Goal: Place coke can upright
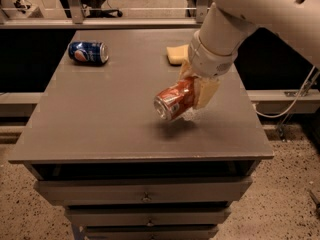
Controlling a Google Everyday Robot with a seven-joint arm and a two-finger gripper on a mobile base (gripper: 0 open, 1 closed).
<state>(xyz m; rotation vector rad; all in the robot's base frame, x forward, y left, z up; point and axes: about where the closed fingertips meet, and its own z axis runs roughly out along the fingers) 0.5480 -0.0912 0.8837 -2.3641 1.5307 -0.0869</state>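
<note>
Looking at the middle of the frame, I see the hand (195, 91) closed around the coke can (174, 100), with its pale fingers (206, 91) pressed on the rear half of the can. The can is not upright: it is tilted, almost lying, and its silver top points to the lower left of the frame, toward the camera. It seems to be raised a little above the desk (100, 114), because a soft shadow (175, 127) lies on the grey surface just under it, but I cannot tell for sure whether the lower edge touches. The white arm (235, 19) comes down from the upper right of the frame and covers the far right part of the desk. In the upper left, well apart from the hand, a blue Pepsi can (88, 52) lies on its side on the desk. A yellow sponge (176, 54) rests near the far edge, just left of the arm's wrist and partly hidden by it. Below the desk top I see closed drawers (145, 191) with small knobs. A pale cable (295, 100) hangs at the right side of the frame, above the speckled floor (290, 194).
</note>
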